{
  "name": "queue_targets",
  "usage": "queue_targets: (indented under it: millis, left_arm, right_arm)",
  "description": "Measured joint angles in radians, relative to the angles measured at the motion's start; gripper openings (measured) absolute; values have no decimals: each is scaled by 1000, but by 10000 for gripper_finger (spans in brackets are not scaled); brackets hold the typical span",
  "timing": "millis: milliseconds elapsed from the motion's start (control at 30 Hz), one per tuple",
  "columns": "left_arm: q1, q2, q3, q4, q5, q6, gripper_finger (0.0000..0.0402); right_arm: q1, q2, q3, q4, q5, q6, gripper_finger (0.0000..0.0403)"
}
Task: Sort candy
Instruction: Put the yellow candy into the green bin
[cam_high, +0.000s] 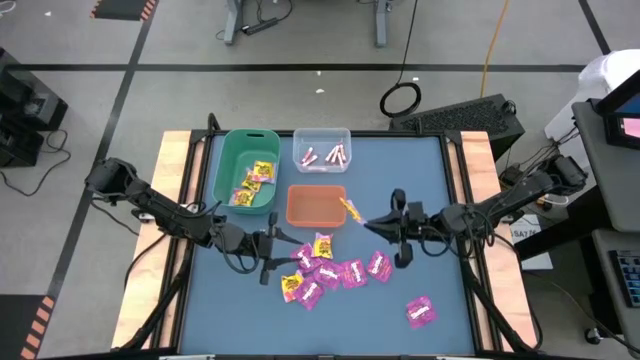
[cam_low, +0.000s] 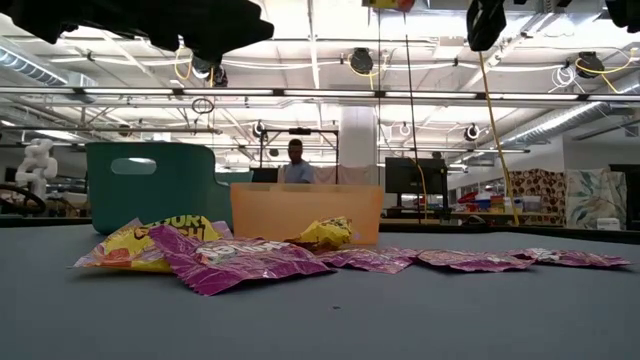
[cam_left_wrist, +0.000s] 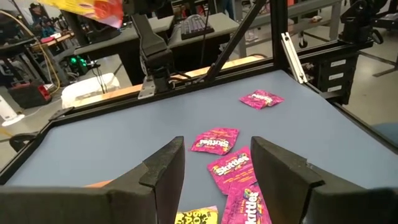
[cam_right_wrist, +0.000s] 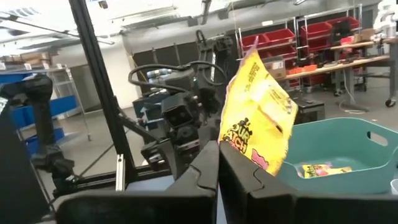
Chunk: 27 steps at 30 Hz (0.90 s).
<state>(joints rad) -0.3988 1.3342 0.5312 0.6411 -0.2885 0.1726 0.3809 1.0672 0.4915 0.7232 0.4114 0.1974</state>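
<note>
Currently a yellow packet (cam_right_wrist: 258, 112) is pinched in the right gripper (cam_high: 366, 219), held just beside the orange bin (cam_high: 316, 206); the left gripper (cam_high: 272, 253) is spread open near the bin, above the magenta packets (cam_high: 340, 272).

Grey floor (cam_high: 120, 90) surrounds the table; ceiling lights (cam_low: 300, 20) shine above red shelf bins (cam_right_wrist: 273, 31).

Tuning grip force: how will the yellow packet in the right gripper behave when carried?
Probably floppy: the yellow packet stands crinkled above the right gripper, pinched only at its lower edge. Likely light, since that thin pinch holds it up. Its glossy wrapper could slip; the green bin is close.
</note>
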Motion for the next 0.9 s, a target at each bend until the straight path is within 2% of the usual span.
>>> queue_targets:
  millis: [233,467,733,900]
  left_arm:
    - [0,0,0,0,-2,0,189]
    - [0,0,0,0,-3,0,190]
    - [0,0,0,1,-13,0,189]
    - [0,0,0,1,-24,0,190]
  right_arm:
    - [3,0,0,-23,-1,-63,0]
    - [34,0,0,-54,12,-386,0]
    - [69,0,0,-163,140,-567,0]
    - [78,0,0,-220,148,-610,0]
